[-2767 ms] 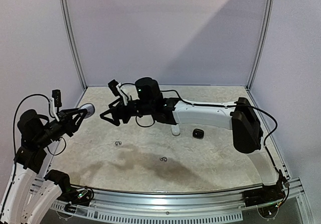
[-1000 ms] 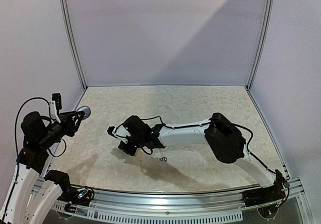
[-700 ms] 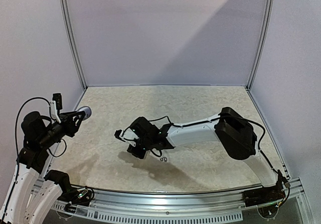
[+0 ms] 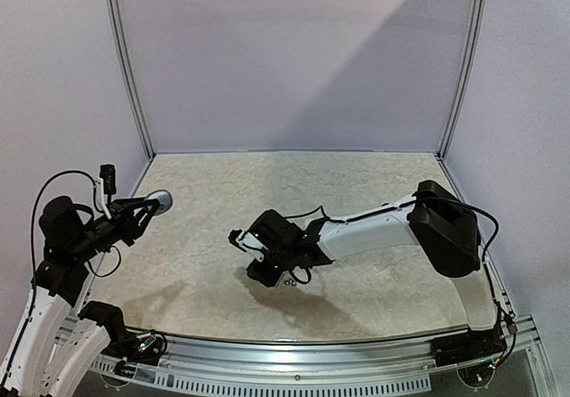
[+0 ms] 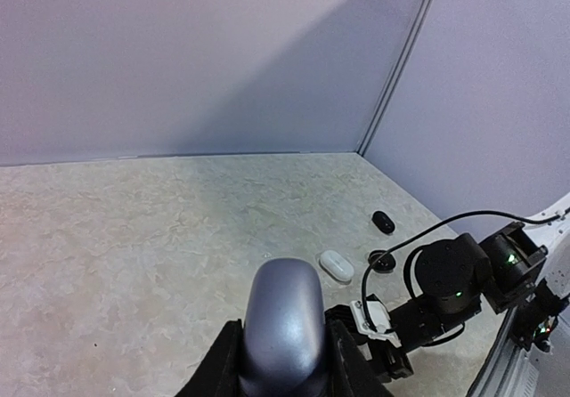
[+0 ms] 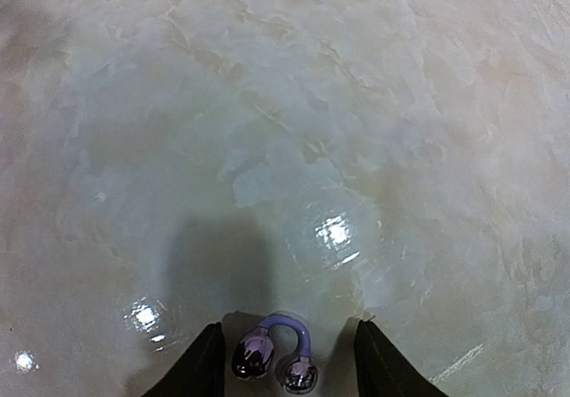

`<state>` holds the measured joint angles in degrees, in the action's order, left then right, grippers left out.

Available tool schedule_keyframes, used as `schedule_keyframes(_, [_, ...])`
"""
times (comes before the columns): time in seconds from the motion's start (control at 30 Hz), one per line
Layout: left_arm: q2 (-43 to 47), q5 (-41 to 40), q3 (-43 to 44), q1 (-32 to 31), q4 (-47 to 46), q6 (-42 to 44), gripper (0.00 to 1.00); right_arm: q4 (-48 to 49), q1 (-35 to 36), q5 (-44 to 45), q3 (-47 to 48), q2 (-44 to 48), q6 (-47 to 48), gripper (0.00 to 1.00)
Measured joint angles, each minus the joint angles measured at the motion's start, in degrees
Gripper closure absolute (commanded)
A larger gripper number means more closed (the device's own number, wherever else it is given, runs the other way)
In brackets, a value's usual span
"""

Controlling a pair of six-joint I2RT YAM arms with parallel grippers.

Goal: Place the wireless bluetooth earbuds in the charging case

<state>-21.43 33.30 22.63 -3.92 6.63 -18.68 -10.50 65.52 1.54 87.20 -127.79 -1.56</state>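
Hooked earbud (image 6: 274,354) was spotted on the worktop (image 6: 356,103) at the right wrist view's bottom centre, lying crosswise between the parted fingers (image 6: 207,366) of the right pincer (image 6: 289,370), with the charging case (image 5: 283,321) clamped in the left pincer (image 5: 283,366), well apart.

Four cases: one silvery case (image 5: 283,321), one white case (image 5: 337,265), two black cases (image 5: 383,222) (the last three toward one to two o'clock of the silvery one), plus two hooked earbuds (image 6: 276,354).
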Motion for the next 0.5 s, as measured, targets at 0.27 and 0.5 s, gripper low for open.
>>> schedule_keyframes(0.27, [-2.0,2.6,0.5,-2.8,1.5,2.8,1.00,-5.1,-0.6,-3.8,1.6,1.1,-0.2,0.25])
schedule_keyframes(0.5, [-3.8,12.2,5.6,-5.0,3.9,11.5,1.00,-3.0,-4.6,-18.5,0.9,14.3,3.0,0.11])
